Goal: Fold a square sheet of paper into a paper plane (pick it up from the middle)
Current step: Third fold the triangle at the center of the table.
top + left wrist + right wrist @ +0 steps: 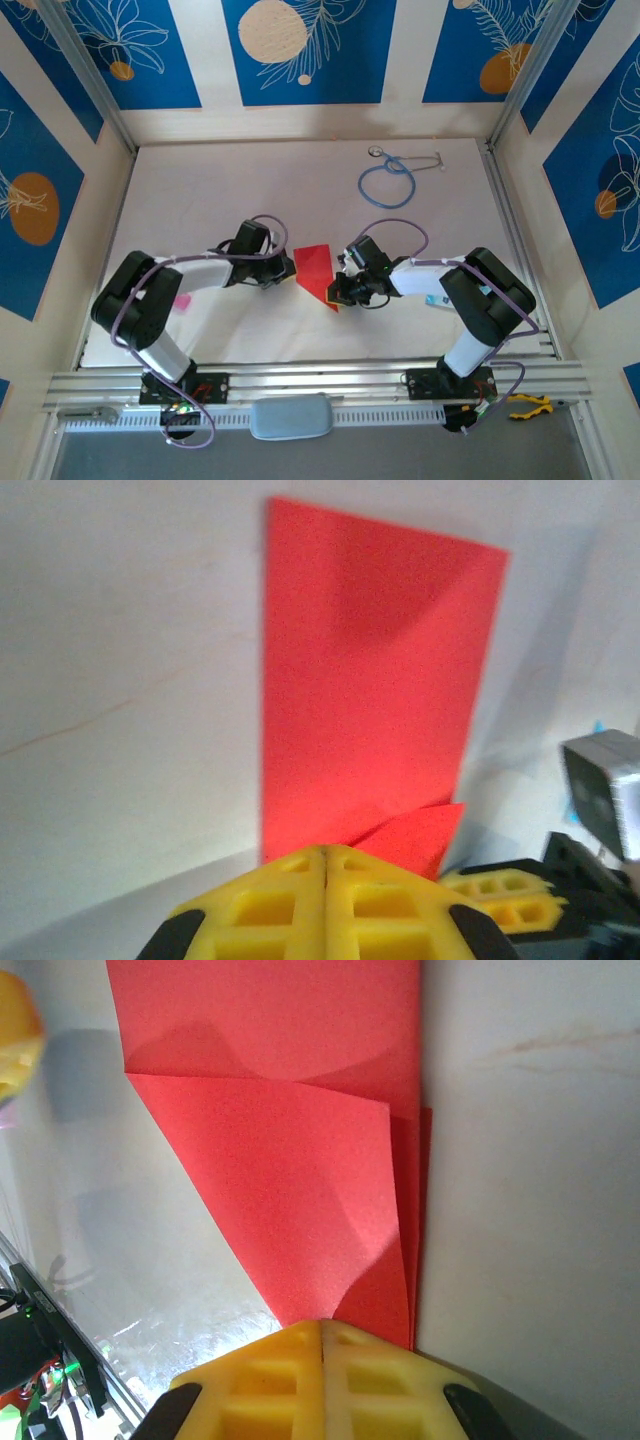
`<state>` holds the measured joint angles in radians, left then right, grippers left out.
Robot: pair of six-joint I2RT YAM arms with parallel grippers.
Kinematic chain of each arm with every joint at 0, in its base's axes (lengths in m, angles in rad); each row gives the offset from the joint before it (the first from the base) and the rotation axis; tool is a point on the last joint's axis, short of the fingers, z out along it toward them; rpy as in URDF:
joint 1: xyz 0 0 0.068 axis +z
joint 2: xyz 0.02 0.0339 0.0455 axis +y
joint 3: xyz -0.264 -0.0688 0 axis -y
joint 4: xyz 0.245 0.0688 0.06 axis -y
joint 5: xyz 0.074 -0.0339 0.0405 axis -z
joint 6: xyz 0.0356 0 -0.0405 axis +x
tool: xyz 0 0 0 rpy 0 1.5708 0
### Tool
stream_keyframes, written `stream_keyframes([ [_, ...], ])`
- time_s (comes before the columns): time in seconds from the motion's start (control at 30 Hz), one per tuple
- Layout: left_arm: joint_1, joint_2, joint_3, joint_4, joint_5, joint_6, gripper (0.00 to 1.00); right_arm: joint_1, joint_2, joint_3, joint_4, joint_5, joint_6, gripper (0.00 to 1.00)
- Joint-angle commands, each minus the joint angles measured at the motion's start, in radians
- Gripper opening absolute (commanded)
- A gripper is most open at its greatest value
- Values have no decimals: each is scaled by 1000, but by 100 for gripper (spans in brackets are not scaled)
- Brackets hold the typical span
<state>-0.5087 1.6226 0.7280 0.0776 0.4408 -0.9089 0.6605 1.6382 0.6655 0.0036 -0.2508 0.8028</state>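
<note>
The square sheet of paper (313, 265) is bright red and lies mid-table, folded to a narrow rectangle (370, 670). One diagonal flap (300, 1190) is turned over. A paper plane is out of view. My left gripper (288, 269) is shut, its yellow tips (327, 852) at the sheet's left edge; I cannot tell whether paper is pinched. My right gripper (336, 291) is shut (322, 1325) on the flap's corner, which lies flat under the fingertips. The right gripper's fingers (500, 895) also show in the left wrist view.
A blue stethoscope (388, 182) lies at the back right of the white table (200, 180). A small pink object (182, 300) sits by the left arm and a blue one (435, 298) by the right arm. Patterned walls enclose the table.
</note>
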Motion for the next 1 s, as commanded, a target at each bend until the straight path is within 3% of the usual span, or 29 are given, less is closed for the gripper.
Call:
stream_keyframes([
  [0.0, -7, -24, 28, -29, 33, 18, 6, -1, 9, -21, -127, 65, -12, 0],
  [0.3, -72, 91, 55, 75, 124, 2, 6, 0, -3, -19, -126, 62, -17, 0],
  [0.73, -74, 156, 14, -38, -1, 61, 2, 22, -93, 72, -121, -21, -88, 3],
  [0.97, -73, 160, 32, -55, 1, 73, 2, 60, 19, 184, -132, -42, -125, 4],
])
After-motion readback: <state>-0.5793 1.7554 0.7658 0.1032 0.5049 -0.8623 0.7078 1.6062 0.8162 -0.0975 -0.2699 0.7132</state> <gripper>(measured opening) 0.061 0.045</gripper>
